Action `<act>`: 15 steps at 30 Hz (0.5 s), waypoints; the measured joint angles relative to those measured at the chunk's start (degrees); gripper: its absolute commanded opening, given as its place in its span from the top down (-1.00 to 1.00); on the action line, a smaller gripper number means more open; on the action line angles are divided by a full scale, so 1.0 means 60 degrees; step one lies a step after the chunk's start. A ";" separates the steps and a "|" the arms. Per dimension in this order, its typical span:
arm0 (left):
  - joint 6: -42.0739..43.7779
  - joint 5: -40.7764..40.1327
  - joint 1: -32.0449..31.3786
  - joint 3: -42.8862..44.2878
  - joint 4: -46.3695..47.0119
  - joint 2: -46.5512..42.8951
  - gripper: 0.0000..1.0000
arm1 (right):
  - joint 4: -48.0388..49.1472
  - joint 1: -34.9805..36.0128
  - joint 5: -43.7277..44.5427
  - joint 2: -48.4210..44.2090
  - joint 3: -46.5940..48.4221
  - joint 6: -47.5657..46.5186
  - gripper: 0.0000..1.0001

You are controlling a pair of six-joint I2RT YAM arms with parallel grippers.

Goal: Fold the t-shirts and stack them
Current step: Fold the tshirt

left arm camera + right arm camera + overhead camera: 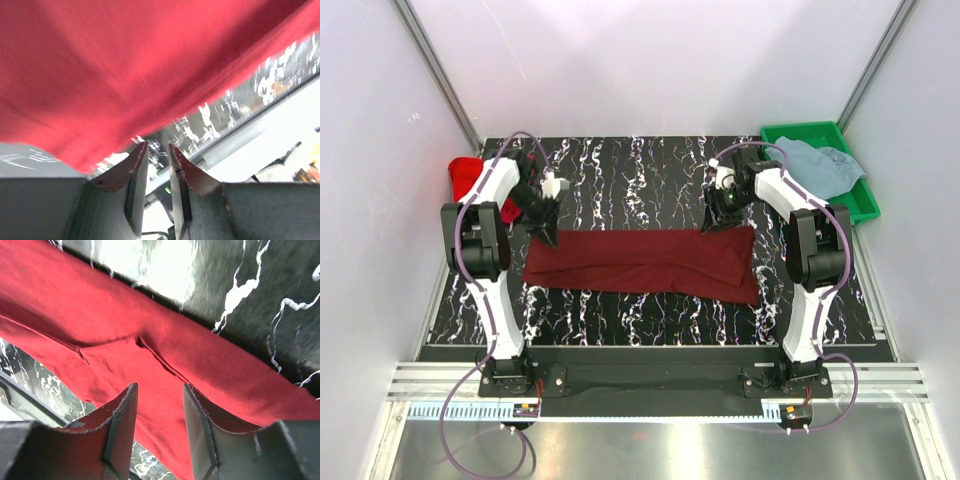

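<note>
**Fold in progress, a later shirt.** The dark maroon shirt (640, 262) lies flat on the desk (620, 170) as a long band, already folded lengthwise and running from side to side. The left claw (549, 237) stands over the band's far left corner. Its fingers are a little apart, and the wrist view shows nothing between them. The right claw (707, 227) stands over the band's far edge toward its right end, with fingers plainly apart and empty above the cloth. A bright red shirt (468, 175) is folded beyond the band's left end. A grey-blue shirt (815, 165) is heaped in the green tray (865, 205) beyond the band's right end. No pink shirt can be made out.

Judged step: the maroon shirt is part folded, and neither claw is gripping. The next move likely calls for each claw to come down and pinch cloth at the band's ends. One end would then be carried over the other to shorten the band, with the edges kept aligned. A stack is already begun at the left
</note>
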 measured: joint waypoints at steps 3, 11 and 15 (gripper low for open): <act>-0.0033 0.0015 -0.0109 0.1231 0.0288 0.0725 0.46 | -0.0069 0.0036 0.0036 0.0157 0.0484 -0.0022 0.03; -0.0022 0.0441 -0.0841 0.1290 0.0368 0.1621 0.48 | -0.0004 0.0481 0.0055 0.0656 0.1355 -0.0051 0.02; -0.0018 0.0725 -0.1162 0.1213 0.0335 0.1894 0.49 | -0.0015 0.0845 0.0055 0.0827 0.1355 -0.0080 0.02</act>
